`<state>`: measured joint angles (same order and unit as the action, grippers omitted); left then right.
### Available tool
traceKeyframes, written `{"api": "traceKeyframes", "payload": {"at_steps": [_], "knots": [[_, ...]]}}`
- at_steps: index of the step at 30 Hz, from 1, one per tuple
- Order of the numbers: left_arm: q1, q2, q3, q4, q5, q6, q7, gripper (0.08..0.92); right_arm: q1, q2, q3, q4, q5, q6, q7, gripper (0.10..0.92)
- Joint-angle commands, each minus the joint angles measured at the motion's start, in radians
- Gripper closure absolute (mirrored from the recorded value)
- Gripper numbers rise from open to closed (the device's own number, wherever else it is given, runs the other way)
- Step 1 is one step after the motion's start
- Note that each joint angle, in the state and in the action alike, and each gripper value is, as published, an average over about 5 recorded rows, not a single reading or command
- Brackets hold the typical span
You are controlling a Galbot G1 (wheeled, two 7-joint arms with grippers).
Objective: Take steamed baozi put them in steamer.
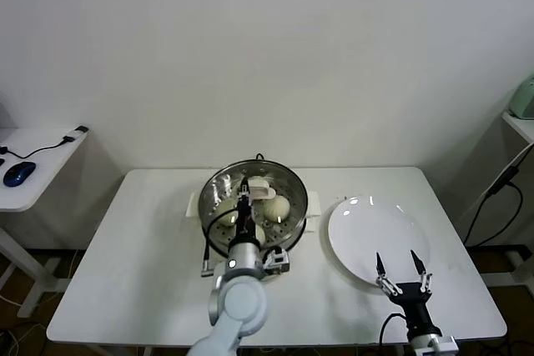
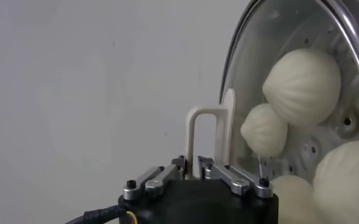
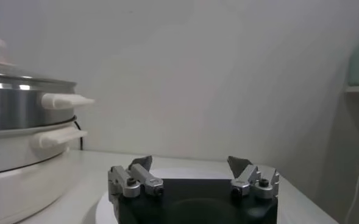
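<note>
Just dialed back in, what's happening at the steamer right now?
The left gripper is over the steamer, at the white handle of the glass lid that now sits on the pot. The baozi are already inside, under the lid. The white plate beside it holds no buns, and the right gripper waits open at the plate's near edge.

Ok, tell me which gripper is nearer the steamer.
Left. The left gripper is over the steamer, at the lid handle above the buns. The right gripper waits apart, over the near edge of the white plate.
</note>
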<state>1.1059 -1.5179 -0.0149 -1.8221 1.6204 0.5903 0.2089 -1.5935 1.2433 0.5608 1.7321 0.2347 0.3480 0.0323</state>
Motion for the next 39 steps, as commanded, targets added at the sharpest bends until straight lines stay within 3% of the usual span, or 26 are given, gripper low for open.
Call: {"api": "traceKeyframes", "payload": {"at_steps": [1, 13, 19, 23, 26, 29, 35, 39], "knots": [[0.0, -0.002, -0.002, -0.005, 0.001, -0.003, -0.001, 0.731, 0.001, -0.004, 0.002, 0.003, 0.004, -0.006, -0.005, 0.203], [0.038, 0.04, 0.025, -0.136, -0.075, -0.018, 0.017, 0.385, 0.001, -0.026, -0.026, -0.002, 0.047, -0.022, 0.021, 0.203], [0.121, 0.092, 0.003, -0.256, -0.17, -0.051, -0.034, 0.222, 0.007, -0.053, -0.064, -0.001, 0.06, -0.002, 0.033, 0.203], [0.204, 0.125, -0.065, -0.318, -0.317, -0.138, -0.117, 0.181, 0.011, -0.053, -0.069, 0.004, 0.072, -0.006, 0.037, 0.203], [0.277, 0.141, -0.158, -0.369, -0.589, -0.231, -0.209, 0.178, 0.013, -0.051, -0.077, 0.002, 0.086, -0.006, 0.047, 0.203], [0.34, 0.134, -0.335, -0.401, -0.908, -0.347, -0.265, 0.177, 0.013, -0.051, -0.083, 0.0, 0.098, -0.003, 0.055, 0.203], [0.426, 0.168, -0.751, -0.363, -1.519, -0.465, -0.264, 0.177, 0.016, -0.053, -0.091, -0.01, 0.099, 0.003, 0.061, 0.203], [0.477, 0.237, -0.876, -0.256, -1.852, -0.559, -0.246, 0.177, 0.022, -0.05, -0.094, -0.026, 0.105, 0.002, 0.07, 0.203]]}}
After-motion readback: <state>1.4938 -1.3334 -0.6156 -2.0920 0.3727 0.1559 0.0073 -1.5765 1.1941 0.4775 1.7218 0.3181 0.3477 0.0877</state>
